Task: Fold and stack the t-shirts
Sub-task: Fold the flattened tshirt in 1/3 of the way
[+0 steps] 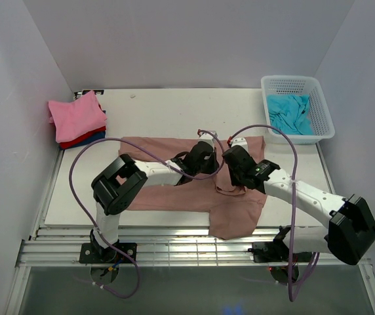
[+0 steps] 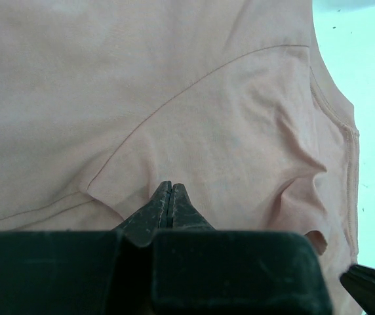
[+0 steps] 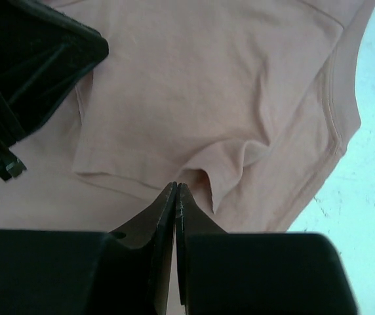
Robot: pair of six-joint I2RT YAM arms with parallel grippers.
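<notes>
A large rose-brown t-shirt (image 1: 155, 197) lies spread across the middle of the table, one part hanging over the front edge. My left gripper (image 1: 208, 159) is shut, its tips (image 2: 169, 187) resting on flat cloth (image 2: 207, 98). My right gripper (image 1: 229, 156) is right beside it, shut (image 3: 176, 187) at a raised pucker of the same shirt (image 3: 227, 157). A folded stack sits at the far left: a pink shirt (image 1: 76, 115) on top, then red (image 1: 76, 140) and dark blue (image 1: 97, 137). A turquoise shirt (image 1: 291, 113) lies crumpled in the basket.
The white lattice basket (image 1: 292, 80) stands at the far right corner. White walls close in the table on three sides. The left gripper's black body (image 3: 30, 65) fills the top left of the right wrist view. Bare table (image 1: 174, 111) shows behind the shirt.
</notes>
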